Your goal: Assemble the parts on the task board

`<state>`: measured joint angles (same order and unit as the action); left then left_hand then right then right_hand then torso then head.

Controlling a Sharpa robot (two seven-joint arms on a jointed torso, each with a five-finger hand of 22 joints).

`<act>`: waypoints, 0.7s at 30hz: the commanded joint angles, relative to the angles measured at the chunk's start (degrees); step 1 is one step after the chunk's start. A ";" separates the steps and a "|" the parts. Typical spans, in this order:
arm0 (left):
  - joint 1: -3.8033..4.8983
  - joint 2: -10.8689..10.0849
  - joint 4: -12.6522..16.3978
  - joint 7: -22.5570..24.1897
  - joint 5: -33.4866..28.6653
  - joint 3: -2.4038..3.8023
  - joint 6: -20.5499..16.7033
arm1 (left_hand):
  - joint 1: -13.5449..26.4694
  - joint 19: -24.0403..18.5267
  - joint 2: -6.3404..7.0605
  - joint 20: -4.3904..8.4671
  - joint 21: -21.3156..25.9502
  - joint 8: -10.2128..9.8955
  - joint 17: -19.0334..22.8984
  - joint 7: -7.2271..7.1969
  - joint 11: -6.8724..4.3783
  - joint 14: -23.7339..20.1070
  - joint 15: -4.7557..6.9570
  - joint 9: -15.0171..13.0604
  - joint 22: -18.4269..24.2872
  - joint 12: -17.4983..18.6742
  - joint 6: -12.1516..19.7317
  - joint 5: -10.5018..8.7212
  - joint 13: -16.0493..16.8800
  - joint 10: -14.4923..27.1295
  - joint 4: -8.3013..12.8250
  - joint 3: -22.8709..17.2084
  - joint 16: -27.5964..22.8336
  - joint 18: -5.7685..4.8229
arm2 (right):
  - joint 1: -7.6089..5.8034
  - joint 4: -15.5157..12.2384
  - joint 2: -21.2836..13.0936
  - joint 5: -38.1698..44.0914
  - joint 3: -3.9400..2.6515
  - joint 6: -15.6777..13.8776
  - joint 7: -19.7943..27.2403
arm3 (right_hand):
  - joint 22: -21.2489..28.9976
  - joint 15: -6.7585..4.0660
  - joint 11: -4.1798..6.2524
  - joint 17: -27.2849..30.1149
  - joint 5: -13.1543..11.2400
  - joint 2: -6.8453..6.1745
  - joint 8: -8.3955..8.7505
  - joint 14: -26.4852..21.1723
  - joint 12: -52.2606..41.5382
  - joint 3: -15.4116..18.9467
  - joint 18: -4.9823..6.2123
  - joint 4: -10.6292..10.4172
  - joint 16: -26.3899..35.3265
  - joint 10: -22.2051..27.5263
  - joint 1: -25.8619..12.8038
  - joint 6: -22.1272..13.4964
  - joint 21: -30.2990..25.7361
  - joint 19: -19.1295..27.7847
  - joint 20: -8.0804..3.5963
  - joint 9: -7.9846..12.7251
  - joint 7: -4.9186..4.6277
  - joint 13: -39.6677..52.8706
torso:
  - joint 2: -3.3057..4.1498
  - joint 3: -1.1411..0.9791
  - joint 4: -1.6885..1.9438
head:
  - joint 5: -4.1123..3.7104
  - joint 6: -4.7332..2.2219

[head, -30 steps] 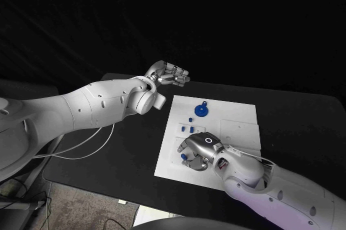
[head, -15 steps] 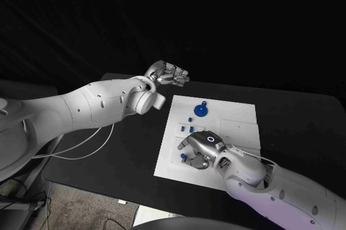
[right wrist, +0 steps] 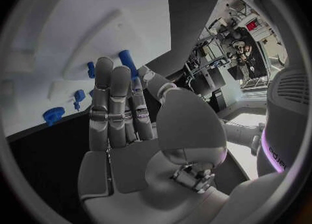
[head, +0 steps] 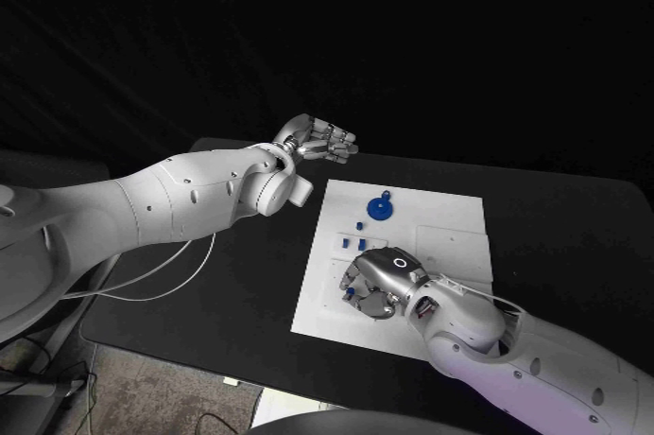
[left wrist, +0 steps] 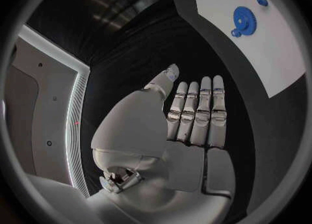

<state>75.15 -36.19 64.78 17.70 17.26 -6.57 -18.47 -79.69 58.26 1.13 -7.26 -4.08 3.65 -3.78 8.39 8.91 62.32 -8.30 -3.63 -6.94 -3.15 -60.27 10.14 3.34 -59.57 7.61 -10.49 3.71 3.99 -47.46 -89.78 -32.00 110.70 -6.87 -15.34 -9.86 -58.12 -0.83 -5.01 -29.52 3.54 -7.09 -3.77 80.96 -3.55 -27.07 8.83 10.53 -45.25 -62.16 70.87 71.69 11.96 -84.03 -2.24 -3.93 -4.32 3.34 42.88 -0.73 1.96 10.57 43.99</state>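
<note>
The white task board [head: 450, 217] lies in the middle of the black table. A blue gear [head: 380, 208] sits at its far left part, also seen as the blue gear [left wrist: 244, 14] on the board [left wrist: 260, 42]. Small blue pegs [head: 357, 240] stand nearer. My right hand [head: 379, 284] reaches down onto the board's near left area, fingers curled. A blue peg [right wrist: 125, 58] stands between its fingers [right wrist: 111, 94] and thumb tip; whether it is pinched is unclear. My left hand [head: 317, 139] hovers beyond the board's far left corner, holding nothing, fingers [left wrist: 198, 109] straight.
More small blue parts [right wrist: 54, 114] lie on the board [right wrist: 78, 21] past my right hand's fingertips. A square outline [head: 450, 236] marks the board's right half. Bare black table [head: 246, 284] spreads left of the board.
My right hand has shifted slightly toward the board's middle, staying low over the small pegs. The left arm has not moved.
</note>
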 commanded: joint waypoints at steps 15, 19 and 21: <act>0.06 -0.01 0.05 0.10 -0.22 0.05 0.60 | 0.00 0.46 -0.45 -0.04 -0.38 -0.10 0.05 0.15 0.04 -0.38 0.00 0.06 0.12 -0.35 0.95 -0.07 -0.01 0.38 -0.19 0.11 -0.25 0.92 | 0.05 -0.14 -0.68 -1.41 0.01 -2.02 1.38 | -0.26 -0.34 -0.20 -0.10 -0.33 -1.26 0.21 0.02 -0.16 1.26 -0.57 0.25 -0.30 0.04 -1.07 -2.81 0.20 -1.48 -0.24 0.23 -0.65 0.02 | 0.01 -0.04 0.01 | -0.19 0.00; 0.06 -0.04 0.03 0.04 -0.21 0.05 0.63 | 0.00 0.46 -0.45 -0.04 -0.38 -0.10 0.05 0.15 0.04 -0.38 0.00 0.06 0.12 -0.35 0.95 -0.07 -0.01 0.38 -0.19 0.11 -0.25 0.92 | 0.05 -0.32 -0.94 -4.22 0.01 -4.80 2.84 | 0.35 -0.06 -0.48 0.04 -0.32 -2.11 -0.04 0.04 -0.35 7.13 -0.22 -1.72 -0.14 0.90 -0.24 -8.03 -0.27 -1.63 0.12 0.16 0.22 0.04 | 0.00 -0.03 0.01 | -0.26 -0.02; 0.06 -0.06 0.02 0.03 -0.20 0.05 0.62 | 0.00 0.46 -0.45 -0.04 -0.38 -0.10 0.05 0.15 0.04 -0.38 0.00 0.06 0.12 -0.35 0.95 -0.07 -0.01 0.38 -0.19 0.11 -0.25 0.92 | 0.04 -0.46 -1.11 -5.95 0.00 -6.18 3.68 | 0.78 0.28 -0.84 0.08 -0.42 -2.93 0.14 -0.15 -0.32 10.79 0.00 -3.76 -0.11 1.98 0.69 -10.93 -0.62 -1.59 0.42 0.33 1.05 0.06 | 0.00 -0.02 -0.01 | -0.28 -0.03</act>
<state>75.15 -36.26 64.77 17.49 17.26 -6.57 -18.47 -79.69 58.26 1.13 -7.26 -4.08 3.65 -3.78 8.49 8.91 62.32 -8.30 -3.63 -6.89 -3.15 -59.75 10.14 3.34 -59.58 7.62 -10.49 3.71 3.99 -47.45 -90.05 -33.02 108.43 -6.86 -17.60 -8.65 -57.47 -0.83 -5.82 -29.50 3.33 -10.14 -3.77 80.96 -3.54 -17.10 8.62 7.27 -45.25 -60.44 71.08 61.34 11.49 -84.03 -2.23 -3.63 -3.52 3.34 42.87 -0.76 1.95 10.35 43.98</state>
